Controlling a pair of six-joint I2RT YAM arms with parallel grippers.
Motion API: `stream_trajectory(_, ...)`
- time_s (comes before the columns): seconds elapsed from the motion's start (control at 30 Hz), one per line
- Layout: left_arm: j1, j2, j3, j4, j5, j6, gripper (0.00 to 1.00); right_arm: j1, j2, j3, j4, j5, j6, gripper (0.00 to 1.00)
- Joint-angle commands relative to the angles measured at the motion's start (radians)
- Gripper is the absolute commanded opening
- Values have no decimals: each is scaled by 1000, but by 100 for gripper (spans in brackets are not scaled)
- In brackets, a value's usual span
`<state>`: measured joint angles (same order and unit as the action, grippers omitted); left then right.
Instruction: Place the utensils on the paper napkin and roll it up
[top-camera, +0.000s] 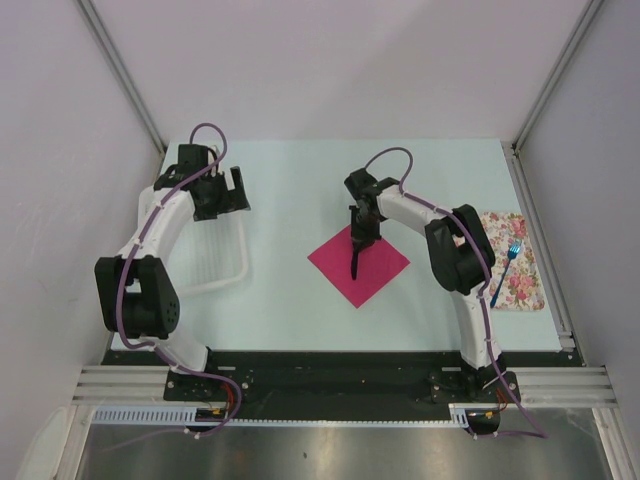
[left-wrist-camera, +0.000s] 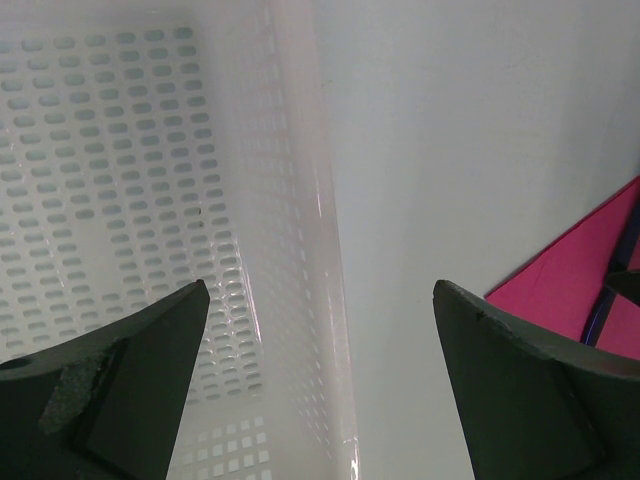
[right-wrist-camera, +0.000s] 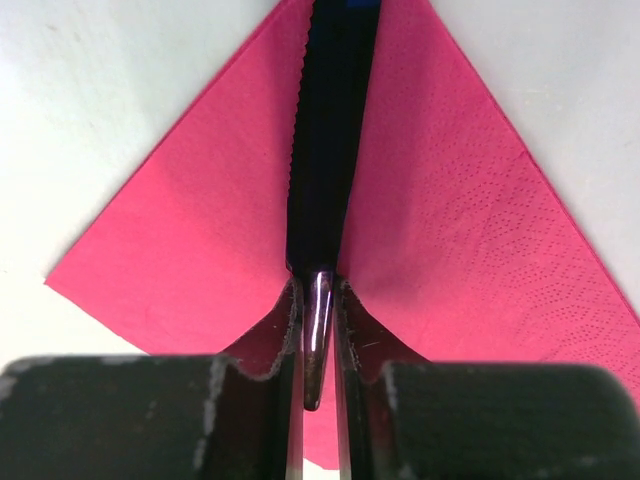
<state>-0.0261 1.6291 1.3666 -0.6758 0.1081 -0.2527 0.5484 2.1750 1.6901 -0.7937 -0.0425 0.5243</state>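
While the right pincer (right-wrist-camera: 318, 290) pinches a dark blue knife (right-wrist-camera: 325, 150) over the pink napkin (right-wrist-camera: 200, 230) on the worktop (top-camera: 270, 300) and the left pincer (left-wrist-camera: 320, 290) hangs spread above the basket (left-wrist-camera: 110, 180), placing looks underway, so next comes lowering, releasing, then fetching the fork (top-camera: 505, 268) from the tray (top-camera: 522, 292).

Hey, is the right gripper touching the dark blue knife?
Touching. Right wrist view: the right gripper pinches the knife handle from both sides, no gap.
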Motion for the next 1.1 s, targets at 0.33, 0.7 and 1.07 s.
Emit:
stream_trajectory(0.33,-5,-23,43,7,31,24,100,-18,-53,57,-9,-17,7,50)
stream_trajectory(0.7,-9,-115,121,151,211,116,100,-275,-452,-122,77,1,-233,60)
stream_trajectory(1.07,-31,-127,135,246,260,167,100,-812,-725,-374,-64,-109,-544,60)
